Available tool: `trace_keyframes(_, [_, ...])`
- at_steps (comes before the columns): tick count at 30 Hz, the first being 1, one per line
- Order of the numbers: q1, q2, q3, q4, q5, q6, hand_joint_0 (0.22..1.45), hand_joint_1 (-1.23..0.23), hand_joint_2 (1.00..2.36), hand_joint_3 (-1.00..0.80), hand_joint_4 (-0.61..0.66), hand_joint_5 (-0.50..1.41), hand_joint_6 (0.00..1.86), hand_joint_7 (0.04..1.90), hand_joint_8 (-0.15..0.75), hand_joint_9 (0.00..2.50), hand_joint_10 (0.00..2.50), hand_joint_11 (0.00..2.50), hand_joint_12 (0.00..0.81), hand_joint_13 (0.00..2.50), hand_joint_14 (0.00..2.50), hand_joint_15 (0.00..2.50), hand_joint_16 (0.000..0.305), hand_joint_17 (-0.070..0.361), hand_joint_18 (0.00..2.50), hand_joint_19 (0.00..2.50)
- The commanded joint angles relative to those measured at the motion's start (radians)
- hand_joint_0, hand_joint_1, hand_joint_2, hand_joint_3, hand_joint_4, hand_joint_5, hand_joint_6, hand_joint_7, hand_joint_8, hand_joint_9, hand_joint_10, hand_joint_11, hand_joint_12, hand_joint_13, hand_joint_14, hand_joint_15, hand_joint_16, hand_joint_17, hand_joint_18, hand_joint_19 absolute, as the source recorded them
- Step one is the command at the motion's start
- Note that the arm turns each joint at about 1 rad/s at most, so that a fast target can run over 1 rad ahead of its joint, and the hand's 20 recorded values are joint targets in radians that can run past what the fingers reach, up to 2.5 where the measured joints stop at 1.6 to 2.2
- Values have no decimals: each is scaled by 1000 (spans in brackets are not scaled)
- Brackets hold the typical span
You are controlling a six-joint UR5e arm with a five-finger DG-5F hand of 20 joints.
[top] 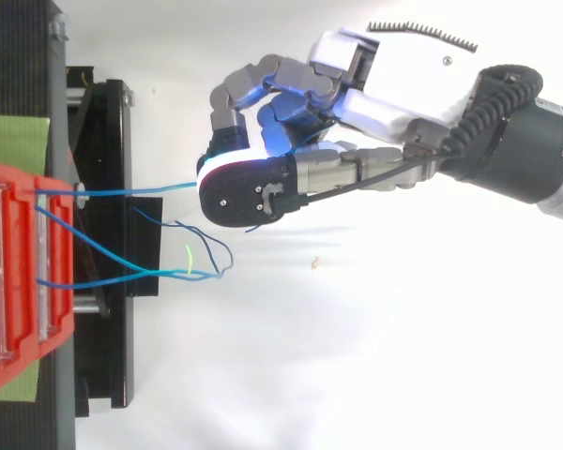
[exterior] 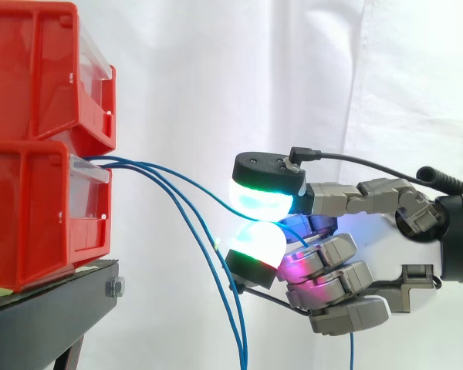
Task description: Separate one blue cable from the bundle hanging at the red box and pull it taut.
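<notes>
White curtain (exterior: pixel 216 77) hangs behind it all. An upper red bin (exterior: pixel 38 69) sits on a lower red bin (exterior: pixel 31 216), and both rest on a black stand (exterior: pixel 54 308). The left edge of the side view cuts the bins off.

Blue cables come out of the front of the lower red bin. Where they start inside it is hidden. The hand (exterior: pixel 393 250) comes in from the right. It is clamped on one blue cable (exterior: pixel 189 181), squeezing it between two glowing pads (exterior: pixel 266 199), one above and one below. The other fingers are curled under them. This cable goes from the bin to the hand in a soft bend. The loose cables (exterior: pixel 237 324) hang down just beside the hand and run off the bottom edge, so their ends are cut off. A short bit of blue cable also hangs under the hand; I cannot tell if it is the same one.

From the top view the squeeze is hidden under the black back of a fingertip. There the held cable looks almost straight. It is apart from the loose cables, which curl in loops near the stand. A green sheet (top: pixel 14 136) lies beside the bin.
</notes>
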Motion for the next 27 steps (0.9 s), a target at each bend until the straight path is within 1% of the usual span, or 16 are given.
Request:
trace_keyframes(1, [0,1,1,0,0,0,710,-662,1025,-146,145,-204,945,1270,386,687,2499,1437,413,863,2500,1451,42,95,1453,2163])
trace_keyframes(11, [0,1,1,0,0,0,710,-663,1026,-146,143,-204,945,1264,385,687,2500,1438,414,866,2500,1458,42,94,1456,2155])
trace_keyframes(12, [0,-1,-1,0,0,0,709,-662,1026,-143,148,-204,944,1270,386,687,2500,1438,412,863,2500,1488,43,97,1457,2153])
trace_keyframes(13, [0,1,1,0,0,0,709,-662,1027,-145,145,-204,945,1262,388,688,2500,1427,411,864,2500,1456,43,97,1456,2160])
trace_keyframes(27, [0,1,1,0,0,0,709,-663,1026,-143,147,-204,944,1265,386,687,2500,1438,411,866,2500,1465,42,96,1457,2165])
